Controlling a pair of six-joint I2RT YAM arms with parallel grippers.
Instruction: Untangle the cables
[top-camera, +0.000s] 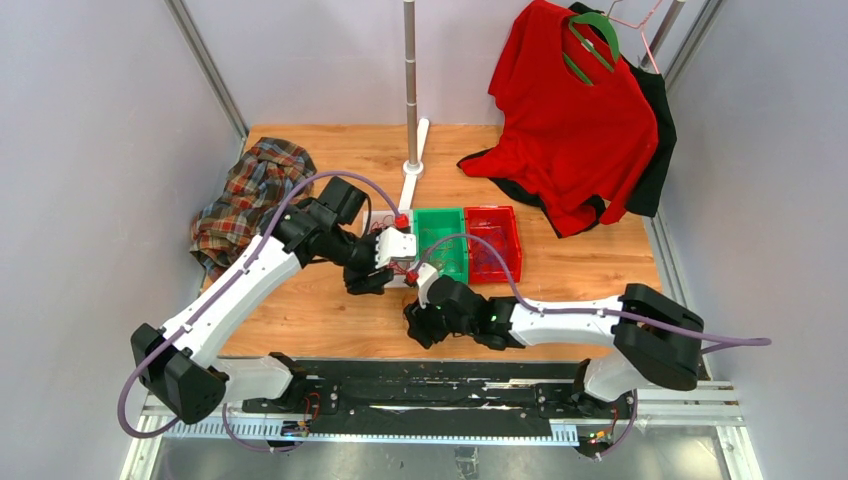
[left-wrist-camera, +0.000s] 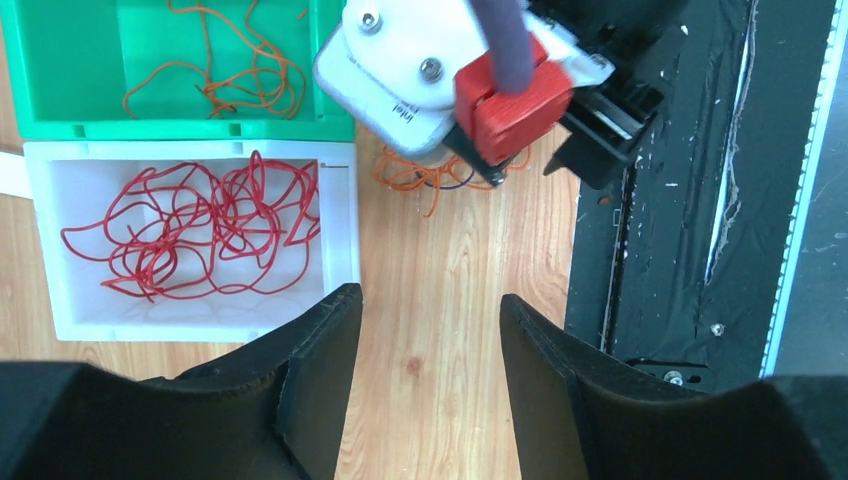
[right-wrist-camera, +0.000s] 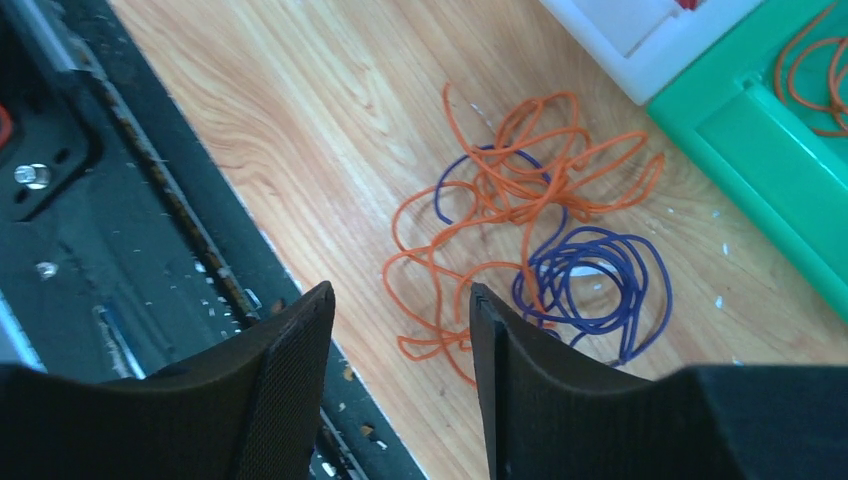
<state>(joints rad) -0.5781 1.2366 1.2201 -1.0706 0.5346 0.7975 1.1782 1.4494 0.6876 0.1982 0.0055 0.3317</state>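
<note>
The black mounting strip (top-camera: 420, 385) at the near edge of the wooden table (top-camera: 300, 320) carries both arm bases.

The right gripper (right-wrist-camera: 398, 292) hangs just beyond this strip, near the middle of the table, and points down. Its jaws stand apart and nothing is clamped. One loop of the loose tangle (right-wrist-camera: 520, 230) lies on the wood in the gap below its fingers. The tangle consists of orange cables (right-wrist-camera: 500, 170) interlaced with purple cables (right-wrist-camera: 600, 270). It rests on the table just on the near side of the trays.

The left gripper (left-wrist-camera: 428, 300) hovers slightly farther back and to the left, over bare wood. Its jaws stand apart and hold nothing.

Beyond the grippers, three trays stand side by side in a row:
- The white tray (left-wrist-camera: 342, 240), on the left, contains red cables (left-wrist-camera: 190, 225) in a loose heap.
- The green tray (left-wrist-camera: 60, 90), in the middle, contains orange strands (left-wrist-camera: 230, 80).
- The red tray (top-camera: 492, 243) is on the right. Its contents cannot be made out.

Farther back, a plaid cloth (top-camera: 250, 195) lies bunched on the left. An upright pole (top-camera: 411, 80) stands at the far middle. At the far right, a red shirt (top-camera: 570, 120) hangs on a green hanger (top-camera: 590, 45), its lower part resting on the table.
</note>
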